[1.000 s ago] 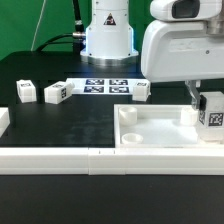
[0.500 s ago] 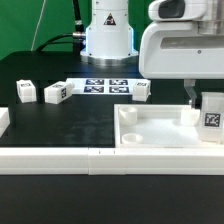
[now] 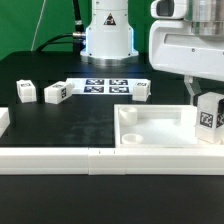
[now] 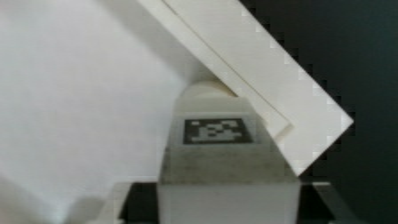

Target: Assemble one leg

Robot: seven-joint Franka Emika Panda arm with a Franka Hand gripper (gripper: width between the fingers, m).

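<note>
My gripper is shut on a leg, a small white block with a black-and-white tag, and holds it over the right corner of the large white rimmed square piece. In the wrist view the leg sits between my dark fingers, its far end against the piece's raised rim at a corner. Three more legs lie on the black table: two at the exterior view's left and one by the piece's back edge.
The marker board lies in front of the robot base. Long white rails run along the table's front edge. A white block stands at the far left.
The gripper body has turned a lot in place. The held leg has stayed at the same height and now looks well turned.
</note>
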